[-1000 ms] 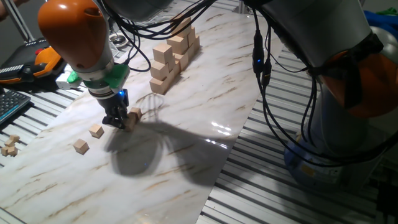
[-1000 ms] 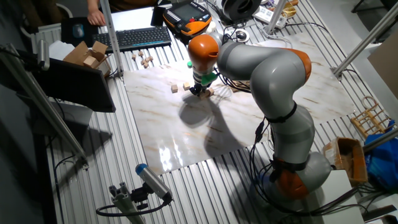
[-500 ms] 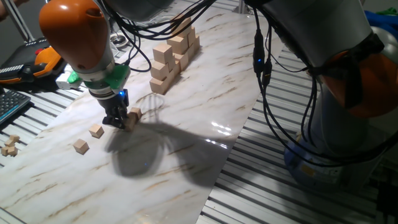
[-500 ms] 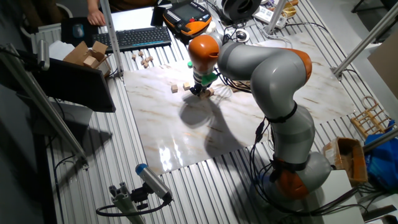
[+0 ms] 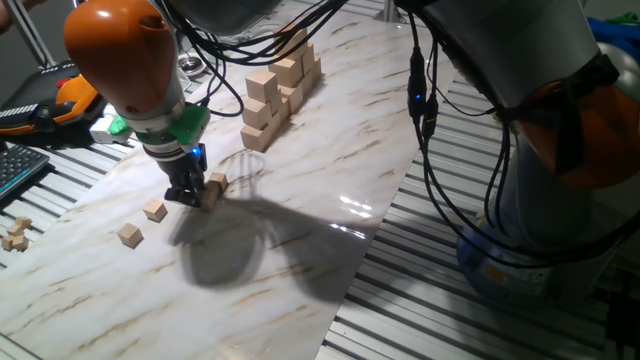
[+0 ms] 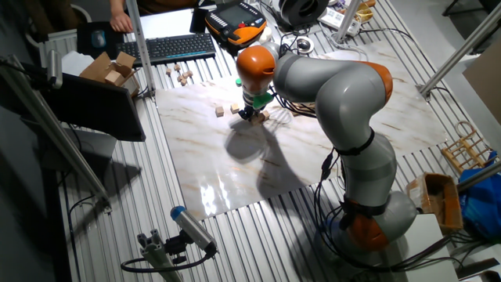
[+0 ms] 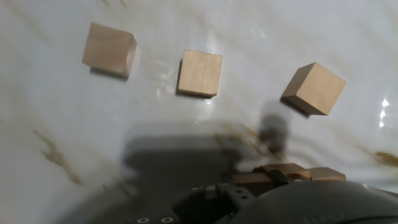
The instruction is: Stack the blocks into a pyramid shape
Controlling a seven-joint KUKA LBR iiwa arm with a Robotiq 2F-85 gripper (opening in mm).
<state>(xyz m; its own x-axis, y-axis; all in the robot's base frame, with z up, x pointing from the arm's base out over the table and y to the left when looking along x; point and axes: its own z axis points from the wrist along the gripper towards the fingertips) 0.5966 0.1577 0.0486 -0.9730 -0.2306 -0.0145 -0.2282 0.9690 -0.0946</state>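
Surface: marble-patterned tabletop (image 5: 300, 190) laid over a slatted metal bench, with cables, a keyboard and clutter round its edges.
Hand: the hand (image 5: 192, 197) is low over the tabletop, fingertips down among small blocks; in the other fixed view it is at (image 6: 252, 116).
Hand state: I cannot tell whether the fingers are spread or pressed together; the hand view shows only the dark housing at the bottom edge and some wood just in front of it.
Blocks at the hand: a small wooden cube (image 5: 215, 185) sits touching or just beside the fingers; the hand view shows low wooden pieces (image 7: 283, 175) right at the hand, how many I cannot say.
Blocks ahead of the hand: three loose small cubes lie apart in a rough row in the hand view, a left cube (image 7: 109, 49), a middle cube (image 7: 200, 73) and a right cube (image 7: 313, 88).
Blocks in the fixed view: two loose small cubes lie near the hand on the side away from the big stack, a nearer cube (image 5: 154, 210) and a farther cube (image 5: 130, 235).
Larger cubes: a stepped stack of larger pale cubes (image 5: 278, 90) stands well apart beyond the hand; not part of the job.
Off the tabletop: a few tiny wooden pieces (image 5: 14, 235) lie on the slats.
Progress: early, by my judgement; no pile of narrowing rows shows anywhere, and the small cubes I can see lie singly or side by side, so nearly all the stacking is left.
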